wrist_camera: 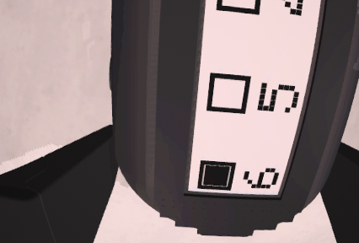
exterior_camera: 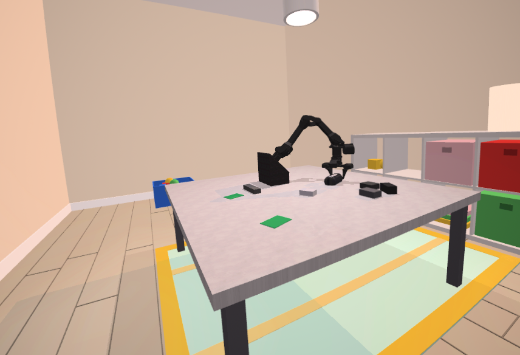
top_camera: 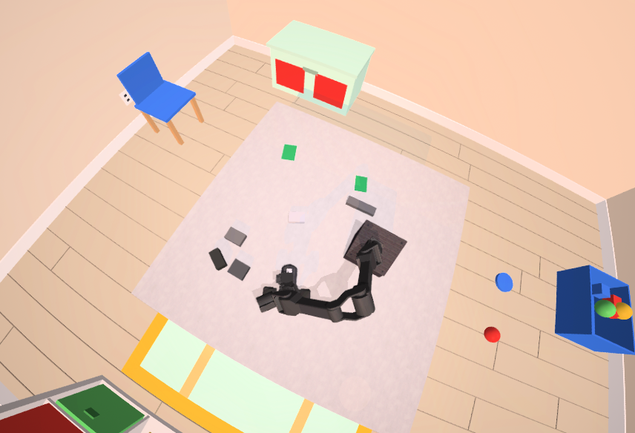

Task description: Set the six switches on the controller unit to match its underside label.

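Note:
The dark grey controller unit (top_camera: 288,279) (exterior_camera: 331,180) (wrist_camera: 135,99) is between the fingers of my gripper (exterior_camera: 337,174) (wrist_camera: 222,143), low over the bench (top_camera: 354,366) (exterior_camera: 235,258). Its underside faces up to the wrist camera, and it looks nearly level. A finger presses each long side, so the gripper is shut on the unit. On the white label (wrist_camera: 227,137), squares 4 and 5 are empty and square 6 is filled. Squares 1 to 3 are outside the wrist view. The rocker switches are hidden on the downward side. I cannot tell whether the unit touches the bench.
Three dark modules (top_camera: 235,236) (exterior_camera: 370,193) lie beyond the unit, away from the arm base (top_camera: 382,248) (exterior_camera: 270,170). A pale block (top_camera: 296,217) (exterior_camera: 307,192), a long dark bar (top_camera: 360,205) (exterior_camera: 251,188) and two green squares (top_camera: 288,152) (exterior_camera: 276,221) lie elsewhere on the bench.

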Robot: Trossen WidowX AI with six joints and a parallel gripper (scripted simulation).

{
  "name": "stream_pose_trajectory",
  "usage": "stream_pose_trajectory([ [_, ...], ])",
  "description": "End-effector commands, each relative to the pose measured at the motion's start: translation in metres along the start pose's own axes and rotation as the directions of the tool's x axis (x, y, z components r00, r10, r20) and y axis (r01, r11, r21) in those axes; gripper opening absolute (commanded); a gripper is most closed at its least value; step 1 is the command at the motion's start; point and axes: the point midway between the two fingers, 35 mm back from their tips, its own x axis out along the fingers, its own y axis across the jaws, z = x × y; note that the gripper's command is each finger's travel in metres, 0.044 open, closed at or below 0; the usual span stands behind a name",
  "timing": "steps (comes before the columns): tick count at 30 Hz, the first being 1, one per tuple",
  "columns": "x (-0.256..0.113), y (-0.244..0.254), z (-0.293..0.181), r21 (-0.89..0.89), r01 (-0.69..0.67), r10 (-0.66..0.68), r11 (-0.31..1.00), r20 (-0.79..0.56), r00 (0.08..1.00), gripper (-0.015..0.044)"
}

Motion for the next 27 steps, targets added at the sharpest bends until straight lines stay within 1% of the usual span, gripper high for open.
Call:
stream_pose_trajectory([
  [1,0.0,0.0,0.002,0.006,0.0,0.0,1.0,0.007,1.0,0.0338],
  [5,0.0,0.0,0.0,0.0,0.0,0.0,1.0,0.0,1.0,0.044],
  [14,-0.001,0.0,0.002,0.0,0.0,0.0,1.0,0.001,1.0,0.044],
  [20,-0.039,-0.001,0.058,0.0,0.002,-0.002,1.0,0.005,1.0,0.044],
  [27,-0.04,-0.001,0.06,0.0,0.002,-0.002,1.0,0.004,1.0,0.044],
])
